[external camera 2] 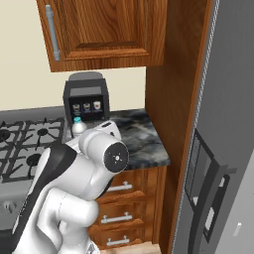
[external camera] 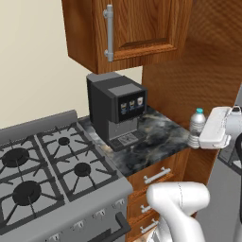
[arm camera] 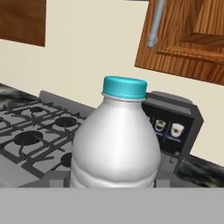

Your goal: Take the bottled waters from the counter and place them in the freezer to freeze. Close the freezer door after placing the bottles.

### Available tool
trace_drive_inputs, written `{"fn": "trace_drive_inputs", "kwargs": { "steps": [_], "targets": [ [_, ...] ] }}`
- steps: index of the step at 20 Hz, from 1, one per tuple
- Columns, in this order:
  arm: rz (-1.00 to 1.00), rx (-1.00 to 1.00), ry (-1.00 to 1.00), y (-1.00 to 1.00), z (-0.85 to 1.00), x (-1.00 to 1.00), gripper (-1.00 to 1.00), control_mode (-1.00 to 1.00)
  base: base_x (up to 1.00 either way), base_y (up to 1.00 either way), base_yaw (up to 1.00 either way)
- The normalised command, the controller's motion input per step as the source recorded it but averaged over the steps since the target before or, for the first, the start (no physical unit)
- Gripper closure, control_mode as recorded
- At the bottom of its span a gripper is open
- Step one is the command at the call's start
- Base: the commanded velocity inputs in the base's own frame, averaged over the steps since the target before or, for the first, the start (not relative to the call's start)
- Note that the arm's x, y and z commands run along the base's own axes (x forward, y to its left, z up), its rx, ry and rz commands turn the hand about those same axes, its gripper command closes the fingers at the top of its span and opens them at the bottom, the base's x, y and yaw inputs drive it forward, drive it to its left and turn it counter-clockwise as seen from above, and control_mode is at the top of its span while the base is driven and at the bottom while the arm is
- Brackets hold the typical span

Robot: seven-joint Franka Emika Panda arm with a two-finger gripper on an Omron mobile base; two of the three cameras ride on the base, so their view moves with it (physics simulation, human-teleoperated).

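One bottled water (arm camera: 116, 140), clear with a teal cap, stands upright right in front of the hand camera. From the left base it shows as a small bottle (external camera: 196, 120) by the right end of the dark marbled counter (external camera: 156, 142). My gripper (external camera: 201, 134) reaches in from the right and is shut on the bottle's lower body. The right base view has the bottle (external camera 2: 77, 127) poking up just behind my white wrist. The light-grey freezer (external camera 2: 233, 99), with its dispenser recess (external camera 2: 206, 198), rises at the right. I cannot tell how the freezer door stands.
A black coffee machine (external camera: 116, 111) sits on the counter next to the grey gas stove (external camera: 42, 170). Wooden wall cabinets (external camera: 127, 28) hang above. A tall wooden side panel (external camera 2: 173, 99) separates the counter from the freezer. Brown drawers (external camera 2: 121, 203) with silver handles lie below the slab.
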Motion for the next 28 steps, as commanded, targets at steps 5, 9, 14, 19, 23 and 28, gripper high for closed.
{"fn": "trace_drive_inputs", "kwargs": {
  "steps": [5, 9, 14, 19, 23, 28],
  "targets": [
    [0.0, 0.0, 0.0, 0.0, 0.0, -0.12, 1.0, 1.0, -0.09, 0.0, -0.01],
    [0.0, 0.0, 0.0, 0.0, 0.0, 0.0, 1.0, 1.0, -0.7, 0.0, -0.06],
    [0.0, 0.0, 0.0, 0.0, 0.0, 0.0, 1.0, 1.0, -0.82, -0.03, -0.13],
    [0.0, 0.0, 0.0, 0.0, 0.0, 0.0, 1.0, 1.0, -0.67, -0.12, -0.24],
    [0.0, 0.0, 0.0, 0.0, 0.0, 0.0, 1.0, 1.0, -0.48, -0.38, -0.36],
    [0.0, 0.0, 0.0, 0.0, 0.0, 0.0, 1.0, 1.0, -0.56, -0.56, -0.35]
  ]
}}
